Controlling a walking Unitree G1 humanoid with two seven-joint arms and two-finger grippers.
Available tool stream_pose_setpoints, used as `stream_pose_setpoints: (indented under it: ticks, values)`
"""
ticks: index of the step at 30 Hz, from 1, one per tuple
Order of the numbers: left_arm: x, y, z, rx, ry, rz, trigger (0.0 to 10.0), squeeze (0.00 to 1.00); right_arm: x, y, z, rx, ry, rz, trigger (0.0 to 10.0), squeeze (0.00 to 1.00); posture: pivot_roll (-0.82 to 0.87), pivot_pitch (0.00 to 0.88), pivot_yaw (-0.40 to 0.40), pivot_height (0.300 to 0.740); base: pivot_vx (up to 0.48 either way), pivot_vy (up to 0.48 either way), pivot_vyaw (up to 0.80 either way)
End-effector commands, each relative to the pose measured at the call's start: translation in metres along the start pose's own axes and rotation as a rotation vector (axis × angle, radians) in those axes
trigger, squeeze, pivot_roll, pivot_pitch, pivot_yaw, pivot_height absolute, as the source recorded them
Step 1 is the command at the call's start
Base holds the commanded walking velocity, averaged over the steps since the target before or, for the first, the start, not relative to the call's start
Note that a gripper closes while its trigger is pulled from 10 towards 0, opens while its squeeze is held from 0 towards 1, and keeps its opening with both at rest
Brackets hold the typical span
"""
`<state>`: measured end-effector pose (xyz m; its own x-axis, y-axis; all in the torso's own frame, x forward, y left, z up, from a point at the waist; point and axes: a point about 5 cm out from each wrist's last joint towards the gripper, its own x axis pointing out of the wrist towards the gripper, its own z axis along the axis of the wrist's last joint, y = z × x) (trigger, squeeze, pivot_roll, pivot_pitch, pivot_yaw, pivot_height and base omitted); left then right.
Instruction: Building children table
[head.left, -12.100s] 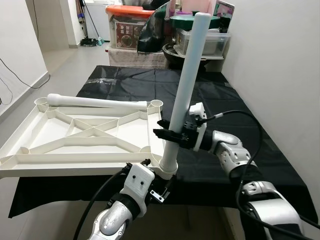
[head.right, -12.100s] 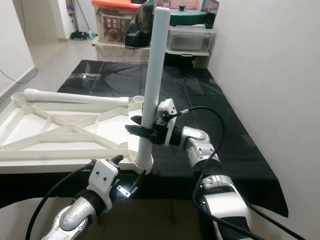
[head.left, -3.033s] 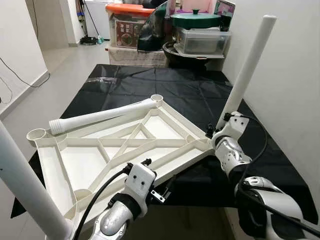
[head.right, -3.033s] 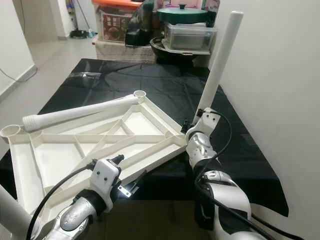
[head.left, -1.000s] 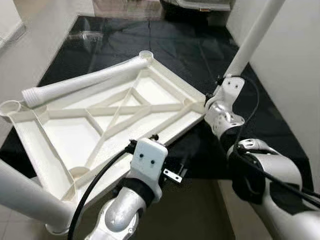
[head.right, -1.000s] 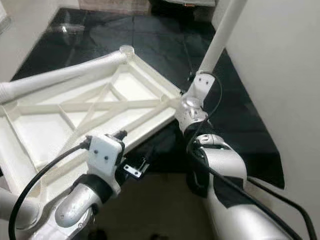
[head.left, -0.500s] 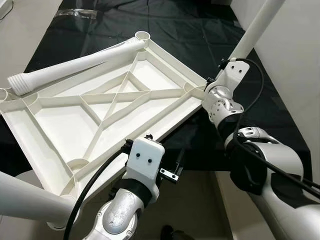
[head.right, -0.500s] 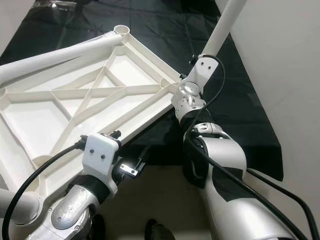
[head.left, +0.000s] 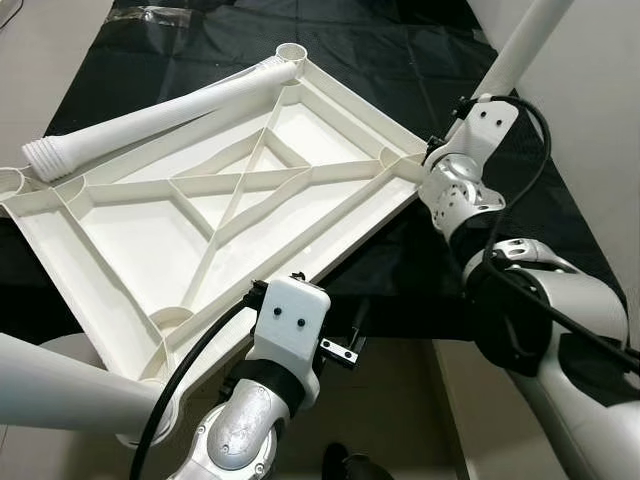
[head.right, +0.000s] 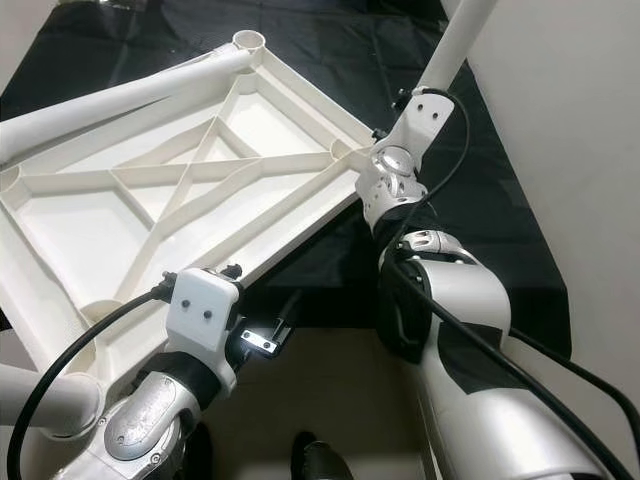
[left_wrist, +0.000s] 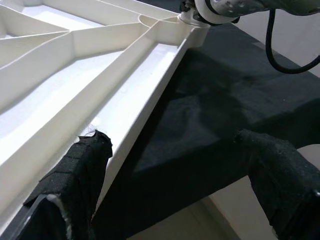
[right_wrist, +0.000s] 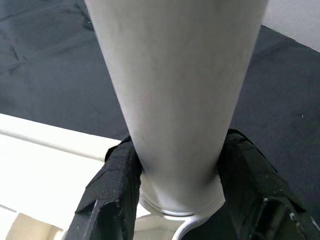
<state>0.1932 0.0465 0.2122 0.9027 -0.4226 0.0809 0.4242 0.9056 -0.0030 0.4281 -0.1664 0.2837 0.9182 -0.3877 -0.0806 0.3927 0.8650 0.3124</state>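
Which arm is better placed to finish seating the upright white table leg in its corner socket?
Right. The right gripper is shut on the upright white plastic leg just above its socket in the white ribbed tabletop. The left gripper hangs open near the tabletop's edge.

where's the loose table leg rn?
In the left eye view the loose leg lies on its side along the far-left edge of the upturned tabletop, threaded end toward the robot's left, its other end by the far corner socket.
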Motion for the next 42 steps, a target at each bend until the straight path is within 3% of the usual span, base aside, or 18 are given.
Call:
stream_pose_setpoints:
  ticks: [1, 2, 4, 5, 6, 7, 8, 17, 25, 35, 36, 39, 41, 42]
  values:
    - [-0.008, -0.035, 0.003, -0.115, 0.007, -0.118, 10.0, 0.00, 0.000, 0.002, 0.008, -0.017, -0.063, 0.030, 10.0, 0.00, 0.07, 0.255, -0.154, 0.740, 0.000, 0.000, 0.00]
    - [-0.008, -0.035, 0.002, -0.113, 0.009, -0.119, 10.0, 0.00, 0.000, 0.000, -0.003, -0.048, -0.039, 0.036, 10.0, 0.33, 0.07, 0.252, -0.148, 0.740, 0.000, 0.000, 0.00]
    - [-0.008, -0.035, 0.002, -0.113, 0.009, -0.119, 10.0, 0.00, 0.000, 0.000, -0.003, -0.048, -0.039, 0.036, 10.0, 0.33, 0.07, 0.252, -0.148, 0.740, 0.000, 0.000, 0.00]
    - [-0.009, -0.034, 0.002, -0.113, 0.012, -0.119, 10.0, 0.00, -0.001, -0.002, -0.015, -0.070, -0.013, 0.044, 10.0, 1.00, 0.07, 0.249, -0.146, 0.740, 0.000, 0.000, 0.00]
    - [-0.010, -0.035, 0.001, -0.112, 0.015, -0.122, 10.0, 0.00, -0.001, -0.007, -0.030, -0.094, 0.019, 0.032, 10.0, 0.99, 0.07, 0.247, -0.141, 0.740, 0.000, 0.000, 0.00]
    - [-0.010, -0.035, 0.001, -0.112, 0.015, -0.122, 10.0, 0.00, -0.001, -0.007, -0.030, -0.094, 0.019, 0.032, 10.0, 0.99, 0.07, 0.247, -0.141, 0.740, 0.000, 0.000, 0.00]
    - [-0.010, -0.035, 0.001, -0.112, 0.016, -0.123, 10.0, 0.00, -0.001, -0.009, -0.034, -0.093, 0.031, 0.024, 10.0, 0.00, 0.07, 0.245, -0.140, 0.740, 0.000, 0.000, 0.00]
    - [-0.009, -0.038, 0.000, -0.117, 0.020, -0.132, 10.0, 0.00, 0.001, -0.012, -0.034, -0.072, 0.043, 0.045, 10.0, 0.00, 0.07, 0.235, -0.145, 0.740, 0.000, 0.000, 0.00]
    - [-0.011, -0.031, -0.009, -0.102, 0.044, -0.122, 10.0, 0.00, 0.001, -0.015, -0.044, -0.064, 0.062, 0.187, 10.0, 0.00, 0.06, 0.194, -0.131, 0.740, 0.000, 0.000, 0.00]
    - [-0.015, -0.016, -0.020, -0.073, 0.072, -0.082, 10.0, 0.00, 0.000, -0.040, -0.056, -0.084, 0.004, 0.244, 10.0, 0.00, 0.06, 0.142, -0.117, 0.740, 0.000, 0.000, 0.00]
    - [-0.018, -0.013, -0.023, -0.067, 0.080, -0.069, 10.0, 0.00, -0.004, -0.049, -0.057, -0.078, -0.022, 0.262, 10.0, 0.00, 0.06, 0.125, -0.111, 0.740, 0.000, 0.000, 0.00]
    - [-0.020, -0.009, -0.026, -0.061, 0.089, -0.060, 10.0, 0.00, -0.009, -0.056, -0.058, -0.069, -0.052, 0.299, 10.0, 0.00, 0.05, 0.111, -0.106, 0.740, 0.000, 0.000, 0.00]
    - [-0.023, -0.002, -0.033, -0.039, 0.106, -0.036, 10.0, 0.00, -0.027, -0.069, -0.058, -0.073, -0.119, 0.380, 10.0, 0.00, 0.05, 0.084, -0.098, 0.740, 0.000, 0.000, 0.00]
    - [-0.023, -0.002, -0.033, -0.039, 0.106, -0.036, 10.0, 0.00, -0.027, -0.069, -0.058, -0.073, -0.119, 0.380, 10.0, 0.00, 0.05, 0.084, -0.098, 0.740, 0.000, 0.000, 0.00]
